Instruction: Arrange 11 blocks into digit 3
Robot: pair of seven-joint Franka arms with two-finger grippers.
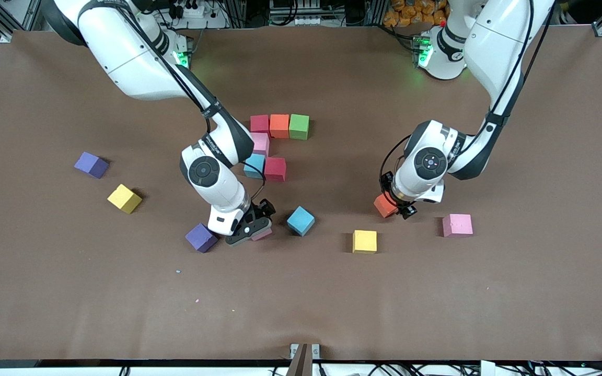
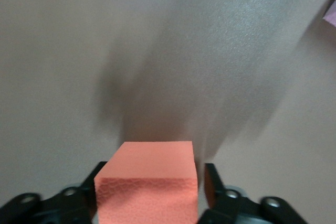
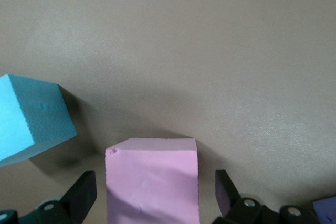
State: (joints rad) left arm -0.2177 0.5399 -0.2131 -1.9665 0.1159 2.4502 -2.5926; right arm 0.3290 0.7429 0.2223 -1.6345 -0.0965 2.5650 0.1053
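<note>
R end effector [image 1: 253,233]: wide, jaws straddle pink block [image 3: 152,182], gaps both sides, no grip yet. Block sits nearer cam than started digit 3 [image 1: 279,126]. Purple block [image 1: 201,237] just beside jaws; risk: gets nudged on closing.

L end effector [image 1: 397,206]: narrow around orange block [image 2: 149,182], slim gap one side; nearer cam than digit, twd L arm's end. Risk: uneven contact twists cube.

Cubes: no long axis. Orange sits skewed vs digit's bar, which runs along counter [image 1: 489,292].

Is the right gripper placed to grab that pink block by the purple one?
Probably yes: the right gripper stands open around the pink block, a finger either side, with gaps; nothing blocks it.
</note>
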